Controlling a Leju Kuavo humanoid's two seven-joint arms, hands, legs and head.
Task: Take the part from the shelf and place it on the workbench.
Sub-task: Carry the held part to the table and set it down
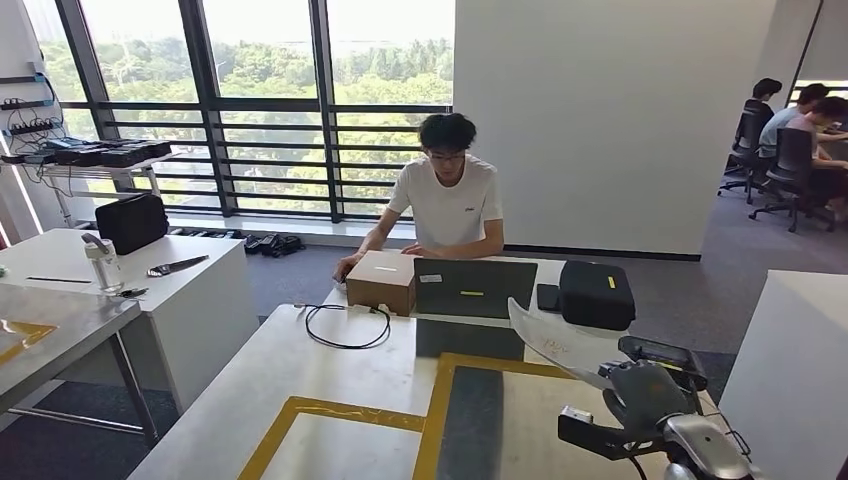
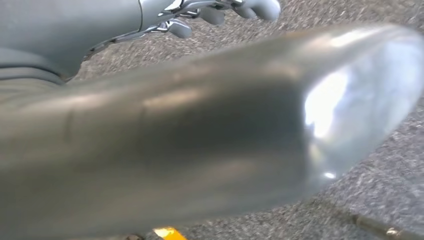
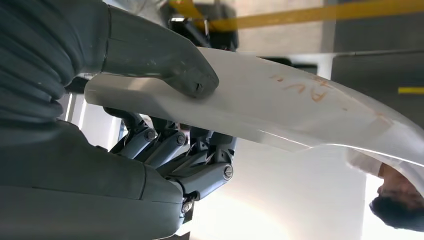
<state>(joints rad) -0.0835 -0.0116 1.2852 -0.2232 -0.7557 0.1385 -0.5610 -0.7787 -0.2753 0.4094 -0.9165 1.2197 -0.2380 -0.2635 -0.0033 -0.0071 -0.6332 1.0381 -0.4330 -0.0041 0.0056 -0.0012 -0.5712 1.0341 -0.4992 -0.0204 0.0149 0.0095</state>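
Right hand (image 3: 165, 125) has the part (image 3: 280, 107) pinched, thumb pressed on one face and the darker fingers (image 3: 200, 160) curled under the other, near one end of it. It is a long, pale, curved panel with some reddish scribble on it. From where the robot stands, the part (image 1: 555, 345) hangs out ahead of the right hand (image 1: 640, 395), over the near right of the tabletop (image 1: 330, 390), its far tip pointing toward the dark mat in front of the seated person (image 1: 447, 200). It looks lifted off the surface, not yet resting on it, though I can't be sure of the gap.

The left hand (image 2: 220, 12) hangs low over grey carpet with its fingers loosely curled, and I can see nothing in it.

My worry is the grip. The hold is close to one end, so most of the panel sticks out unsupported, and I'd guess it could twist or slide between thumb and fingers if the arm moves sharply. The far tip could also catch the laptop or the cardboard box (image 1: 381, 280) if it swings left. Letting go too high might make it rock on its curve and skid off the right edge.
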